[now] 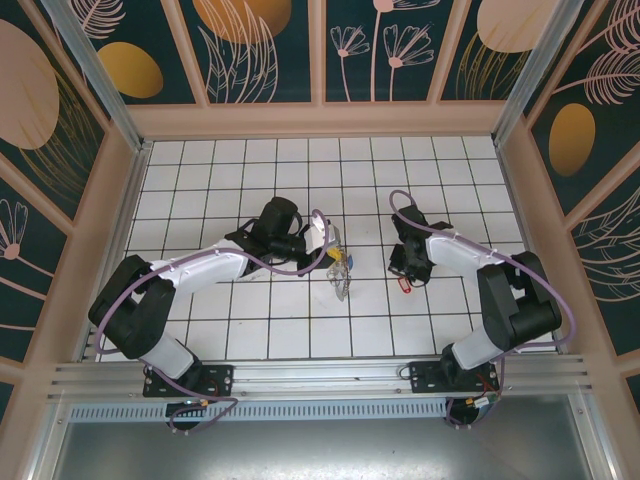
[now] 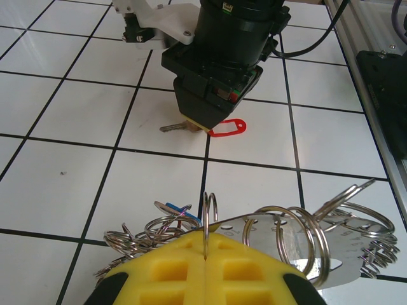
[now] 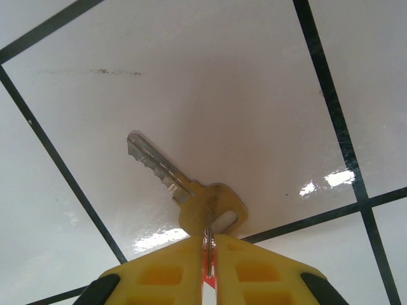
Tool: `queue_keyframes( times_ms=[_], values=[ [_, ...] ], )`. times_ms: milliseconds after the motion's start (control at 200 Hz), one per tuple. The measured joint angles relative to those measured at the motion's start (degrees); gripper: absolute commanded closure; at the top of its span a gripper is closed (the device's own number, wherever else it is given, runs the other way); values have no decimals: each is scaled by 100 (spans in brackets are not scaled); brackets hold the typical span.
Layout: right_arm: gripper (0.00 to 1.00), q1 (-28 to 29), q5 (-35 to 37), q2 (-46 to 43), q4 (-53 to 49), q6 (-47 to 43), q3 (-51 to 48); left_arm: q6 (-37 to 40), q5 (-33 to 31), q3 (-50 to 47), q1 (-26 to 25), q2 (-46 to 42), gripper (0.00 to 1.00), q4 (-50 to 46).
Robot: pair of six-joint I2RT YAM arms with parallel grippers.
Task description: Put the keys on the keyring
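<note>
**Operator:** State of left gripper [image 2: 206, 249]?
**Technician:** Closed, pinching one wire loop of the keyring [image 2: 299, 244] at its fingertips.
**Operator:** Right gripper [image 3: 208, 251]?
**Technician:** Part open around the key [image 3: 166, 170] at its head. The blade rests on a white tile [image 3: 254, 95], with the red tag [image 2: 229, 129] attached.

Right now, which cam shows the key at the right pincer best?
Right wrist: key close up, teeth and head sharp. Left wrist shows its blade and red tag, smaller; top external, just a red speck.
</note>
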Motion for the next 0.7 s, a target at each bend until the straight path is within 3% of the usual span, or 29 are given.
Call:
queue_keyframes(
  times_ms=[495, 701],
  values=[
    [97, 17, 87, -94, 13, -114, 11, 0, 2, 0, 0, 0, 100, 0],
    [100, 122, -251, -1434, 931, -981, -345, -44, 4, 0, 0, 4, 100, 9]
  ],
)
